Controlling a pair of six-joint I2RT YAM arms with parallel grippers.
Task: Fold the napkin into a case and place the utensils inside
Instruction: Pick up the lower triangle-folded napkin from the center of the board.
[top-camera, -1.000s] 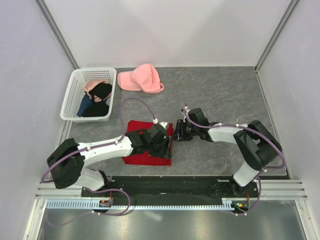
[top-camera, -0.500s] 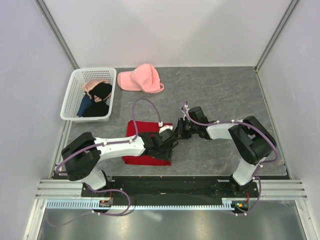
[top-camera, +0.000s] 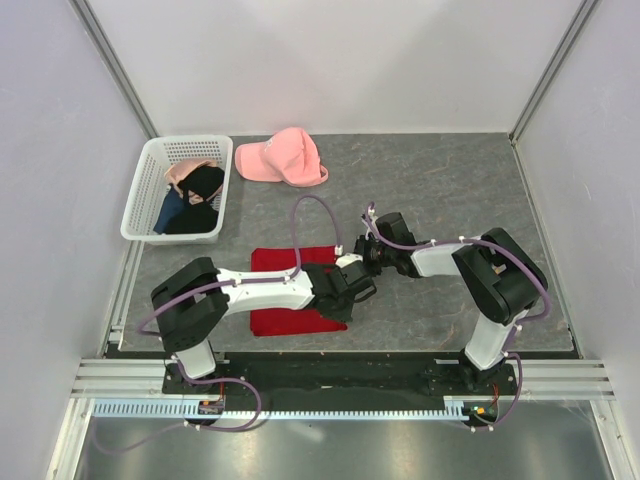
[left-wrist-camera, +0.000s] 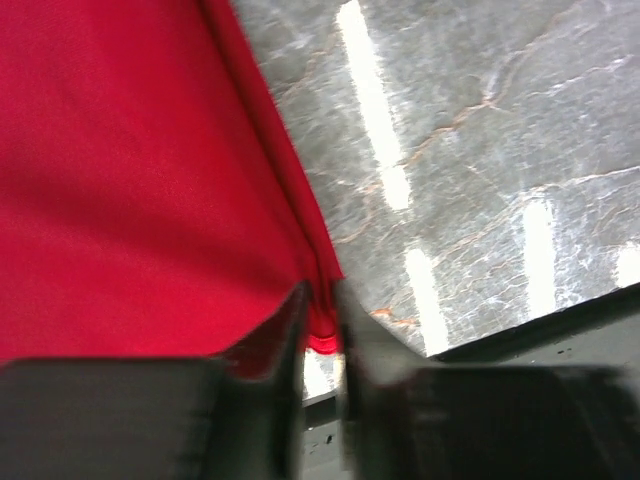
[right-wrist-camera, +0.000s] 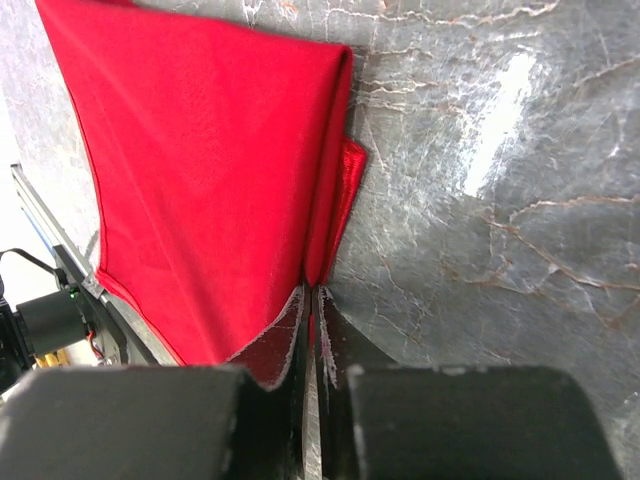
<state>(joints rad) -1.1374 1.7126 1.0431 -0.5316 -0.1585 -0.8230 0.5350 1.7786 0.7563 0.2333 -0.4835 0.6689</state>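
The red napkin (top-camera: 285, 290) lies folded in layers, roughly square, on the grey table near the front. My left gripper (top-camera: 345, 300) is at its near right corner. In the left wrist view the napkin (left-wrist-camera: 130, 180) fills the left side and the left gripper (left-wrist-camera: 320, 320) is shut on its corner. My right gripper (top-camera: 358, 262) meets the same right edge farther back. In the right wrist view the right gripper (right-wrist-camera: 311, 295) is shut on the layered edge of the napkin (right-wrist-camera: 210, 170). No utensils are in view, and no narrow case shape shows.
A white basket (top-camera: 140, 205) holding dark garments stands at the back left. A pink cap (top-camera: 285, 158) lies behind the napkin. The table's front edge and the black rail (top-camera: 330, 375) run just near the napkin. Walls close in both sides.
The left gripper moved down a little at the napkin's right edge. Both grippers narrowed from open to shut on the cloth. The right arm barely moved.
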